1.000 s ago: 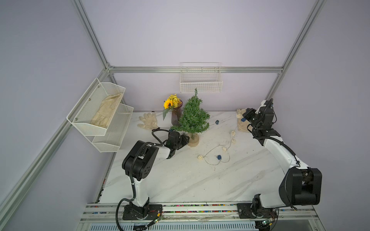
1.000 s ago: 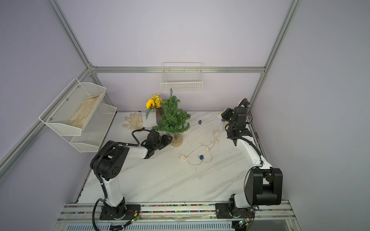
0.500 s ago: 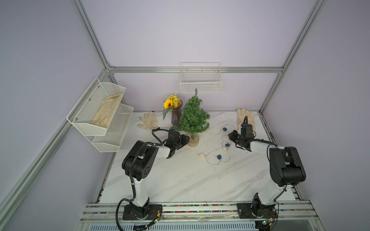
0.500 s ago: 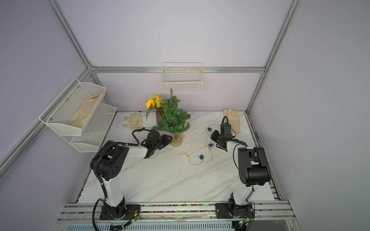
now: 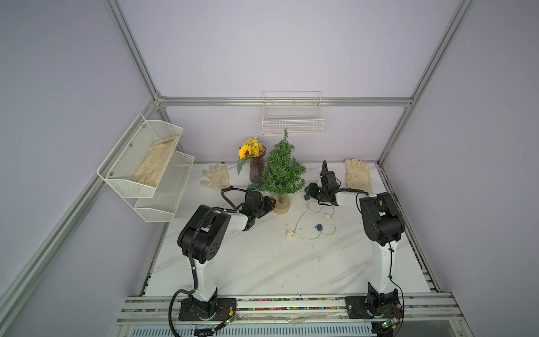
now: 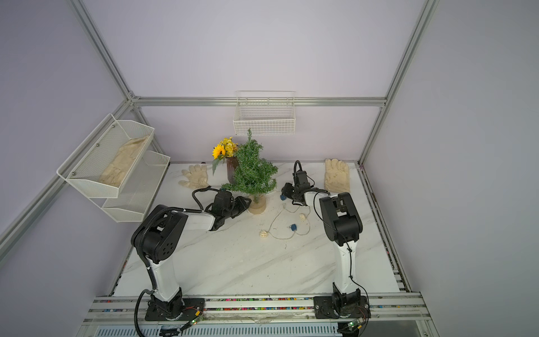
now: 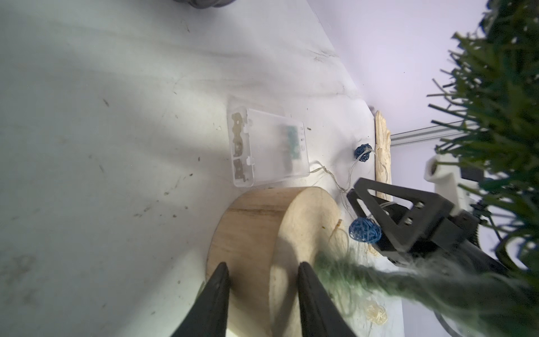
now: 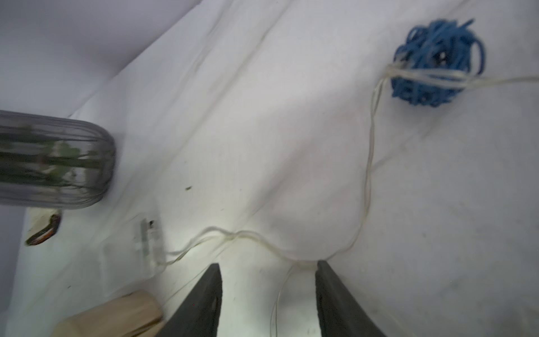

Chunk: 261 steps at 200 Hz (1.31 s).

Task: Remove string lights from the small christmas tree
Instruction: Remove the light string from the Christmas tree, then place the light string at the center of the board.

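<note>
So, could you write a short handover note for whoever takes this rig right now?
Left hand: closed on the small christmas tree at its wooden base.
Right hand: open, low over the table; wire of the string lights at its fingertips, not gripped.
Lights: lying on the table beside the tree; battery box beside the base.
Done: no lights visible on the branches.
To do: check the wire near the trunk is free, then release the tree.
</note>
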### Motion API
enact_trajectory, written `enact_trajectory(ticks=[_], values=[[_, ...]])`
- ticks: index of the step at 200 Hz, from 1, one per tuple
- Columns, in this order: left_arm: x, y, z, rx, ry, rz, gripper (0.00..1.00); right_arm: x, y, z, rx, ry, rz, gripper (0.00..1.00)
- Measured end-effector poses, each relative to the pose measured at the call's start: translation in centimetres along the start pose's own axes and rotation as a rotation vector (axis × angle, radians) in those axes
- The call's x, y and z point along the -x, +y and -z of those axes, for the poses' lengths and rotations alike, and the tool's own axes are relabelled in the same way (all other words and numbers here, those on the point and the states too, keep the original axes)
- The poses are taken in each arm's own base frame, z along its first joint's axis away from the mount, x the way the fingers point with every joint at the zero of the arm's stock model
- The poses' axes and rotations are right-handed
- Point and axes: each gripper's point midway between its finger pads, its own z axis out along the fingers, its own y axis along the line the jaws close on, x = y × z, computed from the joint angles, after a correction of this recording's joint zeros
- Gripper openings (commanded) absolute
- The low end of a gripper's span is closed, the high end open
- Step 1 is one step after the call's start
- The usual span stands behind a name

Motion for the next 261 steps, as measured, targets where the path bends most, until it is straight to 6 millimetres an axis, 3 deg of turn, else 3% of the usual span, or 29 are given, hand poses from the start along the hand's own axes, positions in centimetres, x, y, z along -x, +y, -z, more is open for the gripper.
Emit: enact_trajectory(ticks=[26, 38, 59, 102, 138, 183, 208, 230, 249, 261], values=[[0.0, 0.0, 0.0, 0.001, 0.001, 0.0, 0.38, 1.7, -0.3, -1.2, -0.051, -0.038, -0.001, 0.52], [0.0, 0.0, 0.0, 0.002, 0.001, 0.0, 0.38, 2.1, -0.7, -1.5, -0.066, -0.048, -0.014, 0.43], [0.0, 0.0, 0.0, 0.001, 0.001, 0.001, 0.37, 2.4, -1.6, -1.8, -0.067, -0.05, -0.074, 0.16], [0.1, 0.0, 0.0, 0.002, 0.003, 0.002, 0.37, 2.8, -5.7, -0.3, -0.076, -0.048, -0.261, 0.0], [0.1, 0.0, 0.0, 0.0, 0.003, 0.002, 0.37, 1.9, -9.0, 3.0, -0.16, -0.064, -0.344, 0.0], [0.2, 0.0, 0.0, -0.004, 0.007, 0.004, 0.37, -0.7, -14.7, 9.9, -0.317, -0.081, -0.432, 0.0], [0.2, 0.0, 0.0, -0.006, 0.008, 0.005, 0.36, 0.5, -17.6, 14.4, -0.38, -0.176, -0.492, 0.0], [0.2, 0.0, 0.0, -0.006, 0.008, 0.005, 0.36, 2.1, -18.1, 17.4, -0.391, -0.263, -0.514, 0.0], [0.2, 0.0, 0.0, -0.006, 0.008, 0.005, 0.36, 3.3, -17.2, 18.2, -0.351, -0.288, -0.507, 0.28], [0.2, 0.0, 0.0, -0.006, 0.008, 0.005, 0.36, 3.8, -16.2, 17.7, -0.305, -0.271, -0.497, 0.38]])
